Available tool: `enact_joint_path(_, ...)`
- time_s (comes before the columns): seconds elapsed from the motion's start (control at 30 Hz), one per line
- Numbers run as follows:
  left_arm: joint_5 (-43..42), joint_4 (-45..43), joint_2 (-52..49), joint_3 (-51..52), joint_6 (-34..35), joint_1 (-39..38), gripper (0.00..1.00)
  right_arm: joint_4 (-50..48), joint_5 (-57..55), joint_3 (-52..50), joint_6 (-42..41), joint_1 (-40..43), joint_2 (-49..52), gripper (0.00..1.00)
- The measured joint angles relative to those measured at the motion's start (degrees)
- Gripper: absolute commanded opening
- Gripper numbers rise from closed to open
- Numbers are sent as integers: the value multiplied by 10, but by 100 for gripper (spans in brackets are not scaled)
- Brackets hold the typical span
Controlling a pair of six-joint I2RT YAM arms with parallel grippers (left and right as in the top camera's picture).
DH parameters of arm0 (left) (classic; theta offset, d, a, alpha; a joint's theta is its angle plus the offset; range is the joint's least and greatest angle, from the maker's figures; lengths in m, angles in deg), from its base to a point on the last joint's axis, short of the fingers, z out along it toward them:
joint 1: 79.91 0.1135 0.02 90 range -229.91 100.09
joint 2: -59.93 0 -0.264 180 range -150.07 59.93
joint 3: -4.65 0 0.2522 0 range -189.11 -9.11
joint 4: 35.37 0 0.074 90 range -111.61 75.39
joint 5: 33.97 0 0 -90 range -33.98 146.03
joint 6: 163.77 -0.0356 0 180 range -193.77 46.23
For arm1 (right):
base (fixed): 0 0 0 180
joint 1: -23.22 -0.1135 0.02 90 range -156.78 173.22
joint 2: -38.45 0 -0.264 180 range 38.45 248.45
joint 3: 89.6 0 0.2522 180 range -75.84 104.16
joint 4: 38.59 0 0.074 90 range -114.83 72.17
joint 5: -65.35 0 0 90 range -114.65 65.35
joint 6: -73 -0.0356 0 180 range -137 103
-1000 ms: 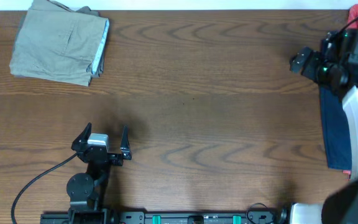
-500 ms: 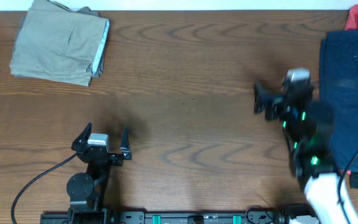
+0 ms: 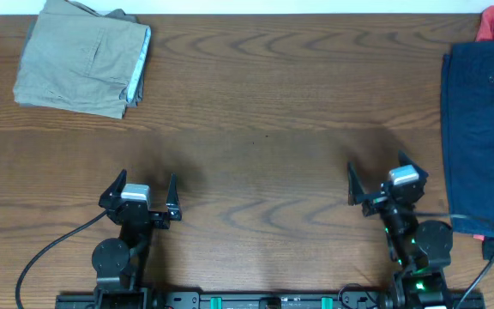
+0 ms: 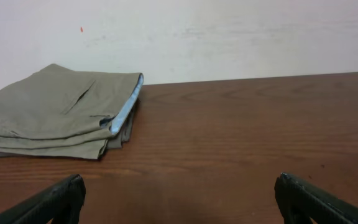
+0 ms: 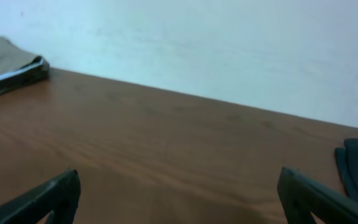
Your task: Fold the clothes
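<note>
A brown wood-grain table is filling the overhead view, and a plain pale wall is running behind its far edge in both wrist views. The folded khaki shorts are lying in the far left corner as a neat stack, with a light blue inner lining showing along the folded right edge. The navy garment is lying spread flat along the right edge of the table, and a small red thing is peeking out just beyond its far end. The left gripper is sitting near the front edge on the left with its jaws spread wide and nothing between them; the khaki shorts are lying well apart from it, farther back and a little to its left, and its wrist camera is seeing them ahead on the left. A black cable is curving away from the left gripper. The right gripper is sitting near the front edge on the right, its jaws likewise spread and empty; the navy garment is lying near its right side without touching the fingers, and its wrist view, which is blurred, is catching only a dark corner of that cloth at the right edge.
</note>
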Motion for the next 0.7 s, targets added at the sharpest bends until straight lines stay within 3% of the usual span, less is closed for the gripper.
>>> enact_joint_path(0.5, 0, 1, 0, 0, 0, 0, 98, 240, 8, -4, 47, 0, -150, 99)
enact_joint_path(0.7, 0, 1, 0, 0, 0, 0, 98, 245, 7, -4, 50, 4, -198, 99)
